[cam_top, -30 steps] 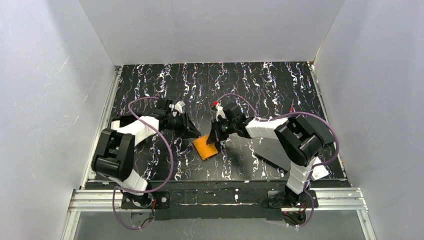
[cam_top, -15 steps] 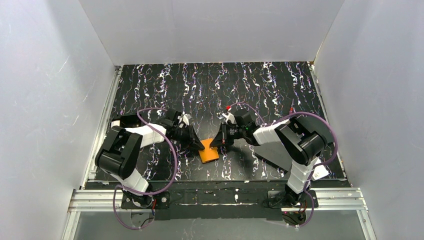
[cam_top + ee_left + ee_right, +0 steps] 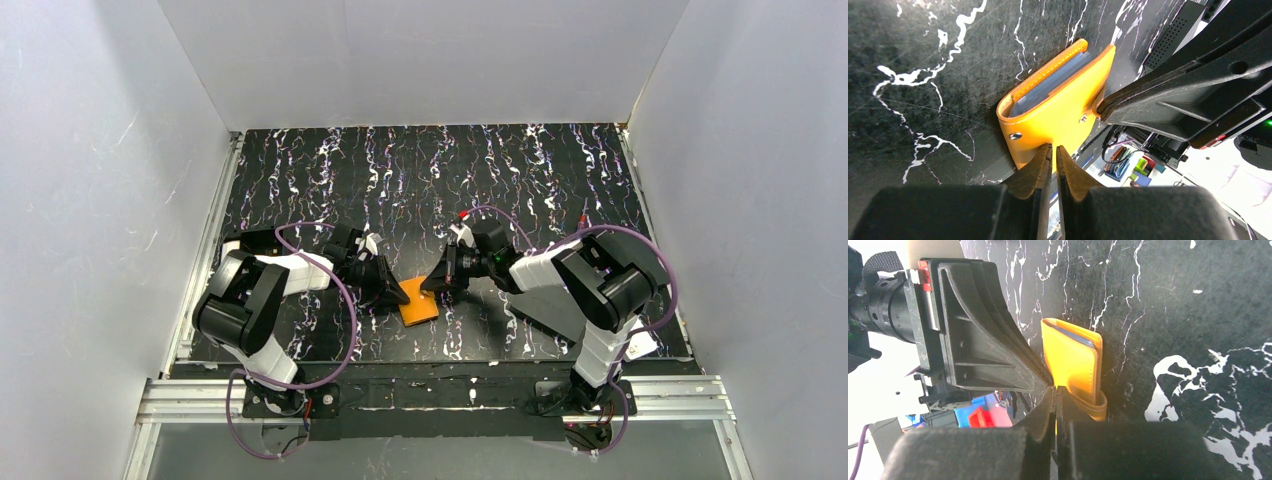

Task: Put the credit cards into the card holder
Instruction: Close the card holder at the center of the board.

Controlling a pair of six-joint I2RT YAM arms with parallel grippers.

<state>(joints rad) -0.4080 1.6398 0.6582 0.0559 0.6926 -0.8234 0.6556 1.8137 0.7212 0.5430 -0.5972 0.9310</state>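
Orange leather marks the card holder (image 3: pixel 418 302), which lies folded on the black, white-veined table (image 3: pixel 400 170), a little nearer than the middle and between the two arms. In the left wrist view its covers are closed over pale grey-blue sleeves (image 3: pixel 1048 90) that show along the open edge, and a metal stud (image 3: pixel 1015 136) sits on the upper cover.

The left gripper (image 3: pixel 1053 147) reaches in from the left. Its fingers stand almost together with only a thin slit between them, and their tips lie against the near left edge of the card holder. Whether they nip the cover cannot be told.

The right gripper (image 3: pixel 1055 390) reaches in from the right, its tips at the far right edge. Its fingers are pressed together, a sliver of orange shows past them, and the looped snap tab (image 3: pixel 1093 410) lies just beside them, but the jaws are closed on nothing.

The two grippers' tips come close to one another over the card holder. No loose card is visible in any view. Purple cables (image 3: pixel 345 310) loop along both arms, and white walls (image 3: pixel 420 60) enclose the table on the left, right and far sides.
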